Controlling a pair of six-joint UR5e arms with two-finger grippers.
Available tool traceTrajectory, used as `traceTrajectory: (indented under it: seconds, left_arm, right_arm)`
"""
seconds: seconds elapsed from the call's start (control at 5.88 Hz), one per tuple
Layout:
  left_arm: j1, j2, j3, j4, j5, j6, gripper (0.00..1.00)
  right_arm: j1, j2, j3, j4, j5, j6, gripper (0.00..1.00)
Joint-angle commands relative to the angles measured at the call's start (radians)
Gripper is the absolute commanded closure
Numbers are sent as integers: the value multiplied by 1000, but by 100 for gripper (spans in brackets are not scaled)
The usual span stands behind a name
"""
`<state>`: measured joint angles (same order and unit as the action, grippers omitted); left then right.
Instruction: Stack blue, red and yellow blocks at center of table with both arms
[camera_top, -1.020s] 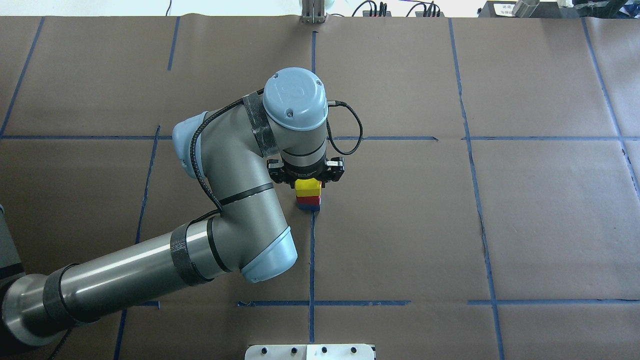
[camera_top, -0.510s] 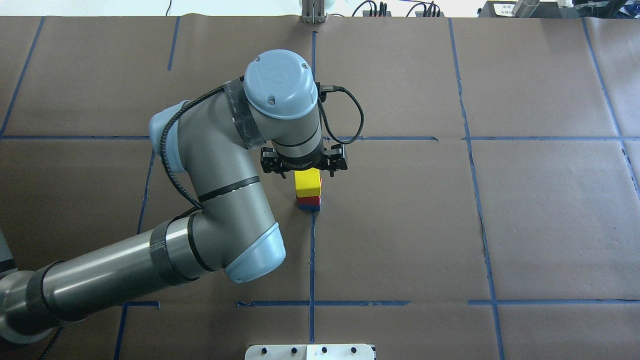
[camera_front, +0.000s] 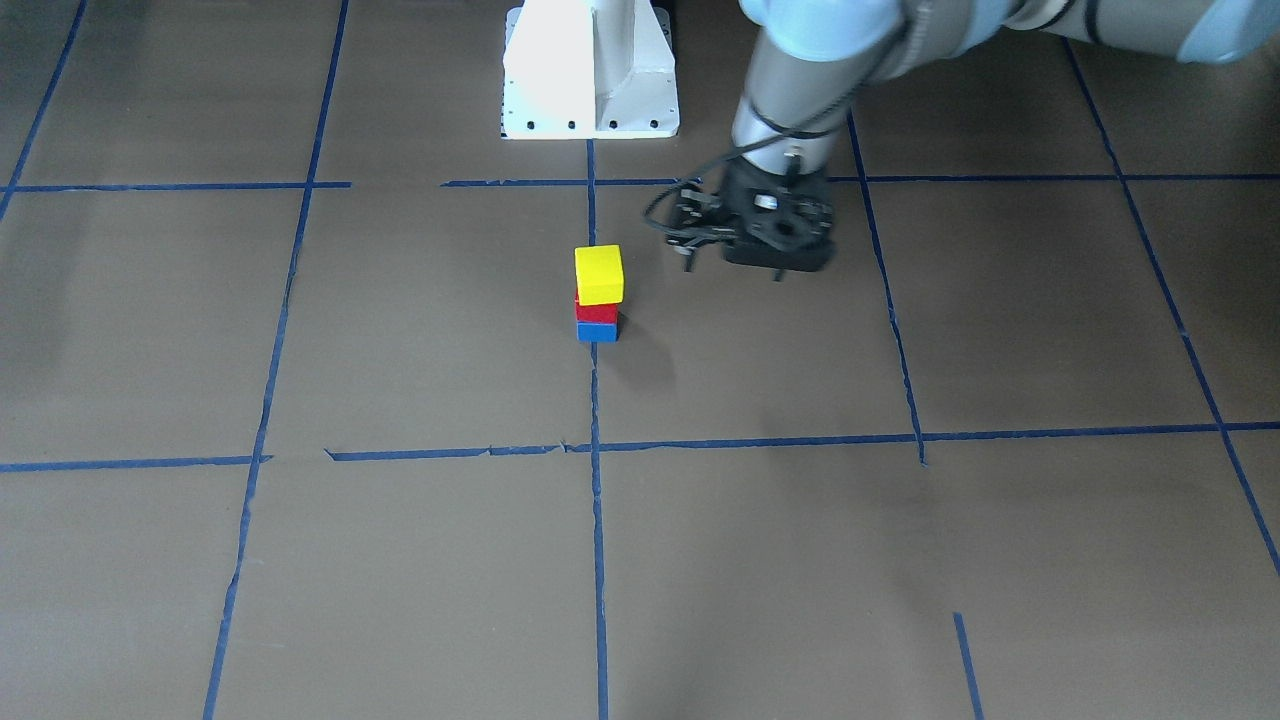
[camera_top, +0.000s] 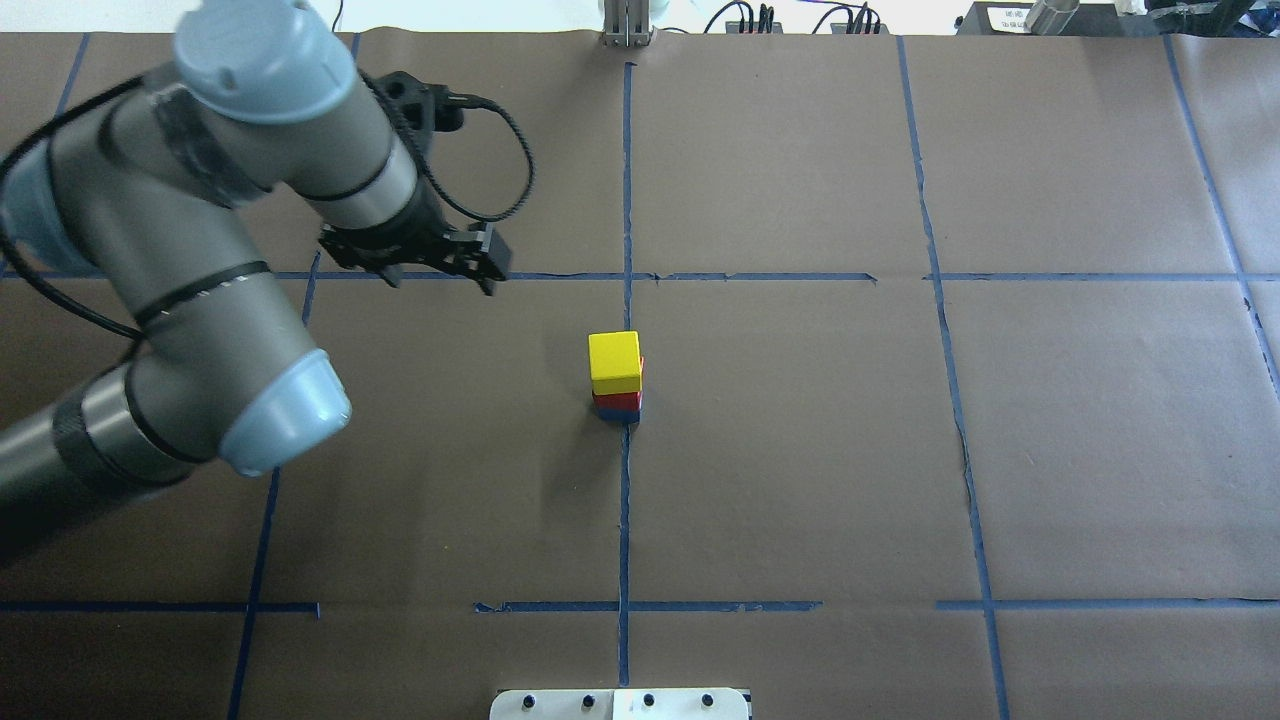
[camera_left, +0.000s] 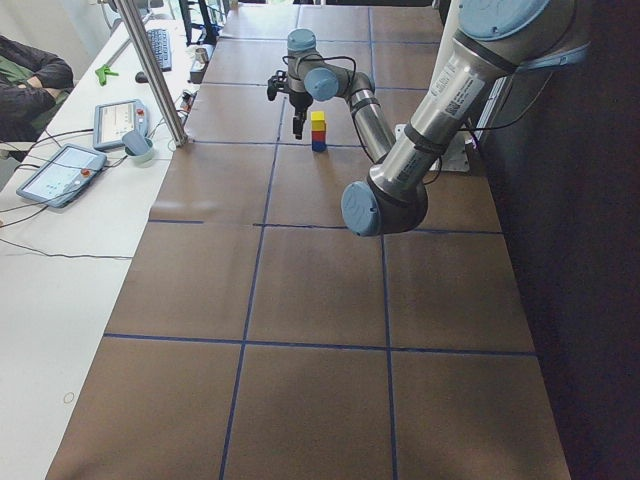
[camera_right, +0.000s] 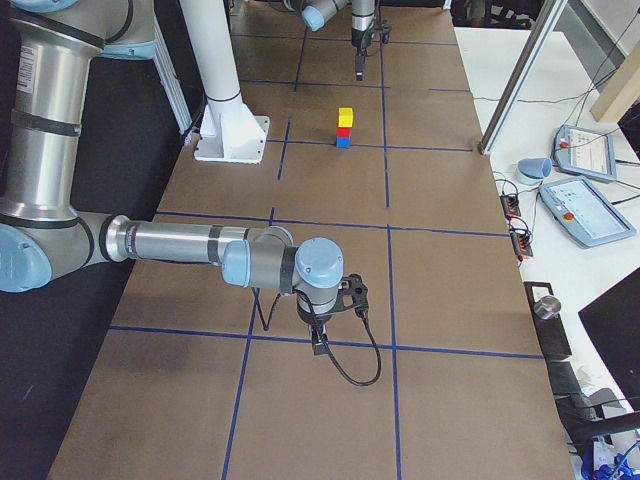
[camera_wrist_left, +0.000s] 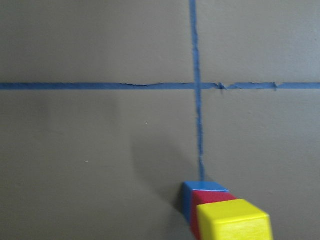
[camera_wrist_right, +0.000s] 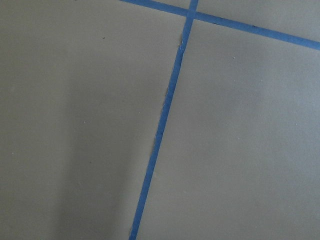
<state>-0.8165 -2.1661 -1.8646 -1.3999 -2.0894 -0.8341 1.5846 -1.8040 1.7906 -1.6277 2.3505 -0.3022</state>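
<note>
A brown surface (camera_top: 800, 450) crossed by blue tape lines (camera_top: 623, 520) carries everything here. The left end effector (camera_top: 440, 270) hangs over it with its jaws spread wide and nothing in them, well apart from the stack on the centre line, where the blue block (camera_front: 597, 331) is at the bottom, the red block (camera_front: 596, 311) on it and the yellow block (camera_front: 598, 274) on top. The right end effector (camera_right: 322, 345) sits low over the surface, far off on the robot's right, and I cannot tell how far open it is.
</note>
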Motion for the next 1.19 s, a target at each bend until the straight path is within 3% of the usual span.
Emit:
traceTrajectory:
  seconds: [0.0, 0.17, 0.34, 0.51, 0.68, 1.02]
  left_arm:
    - [-268, 214, 1, -4, -130, 369, 0]
    - [-386, 306, 30, -1, -159, 608, 0]
    - [-529, 401, 112, -11, -248, 836, 0]
    - [-629, 476, 190, -14, -276, 1010, 0]
    - [-668, 568, 194, -20, -275, 1012, 0]
    - [-693, 655, 200, -22, -274, 1009, 0]
  right_arm:
    - [-1, 0, -7, 14, -2, 3, 1]
    - [0, 2, -7, 16, -2, 46, 1]
    - [0, 3, -5, 22, -2, 85, 0]
    - [-1, 3, -4, 22, 0, 86, 0]
    - [-2, 3, -4, 22, 1, 86, 0]
    - [-2, 3, 0, 23, 1, 86, 0]
